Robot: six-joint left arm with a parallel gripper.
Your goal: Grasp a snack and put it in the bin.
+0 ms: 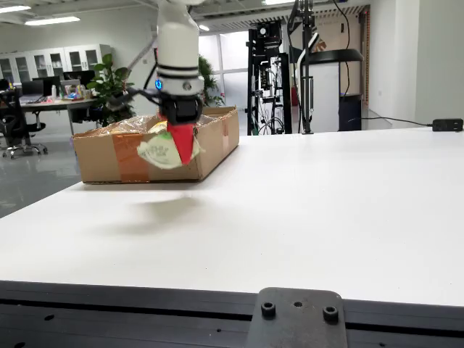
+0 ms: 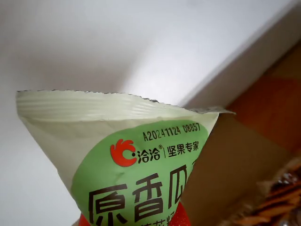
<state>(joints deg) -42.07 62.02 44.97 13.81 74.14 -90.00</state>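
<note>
Office space with desks and plants is stretching behind a wide white bench [image 1: 326, 217]. Toward its far left corner in the front view, a cardboard bin [image 1: 116, 156] is sitting, already holding crinkly wrappers. The arm is hanging before the box's front wall, its red-tipped gripper [image 1: 183, 141] pinching a pale green snack [image 1: 159, 152] packet clear of the bench. I judge the carry nearly done: it should be lifting over the rim, moving further in, then releasing so the packet is dropping inside.
</note>
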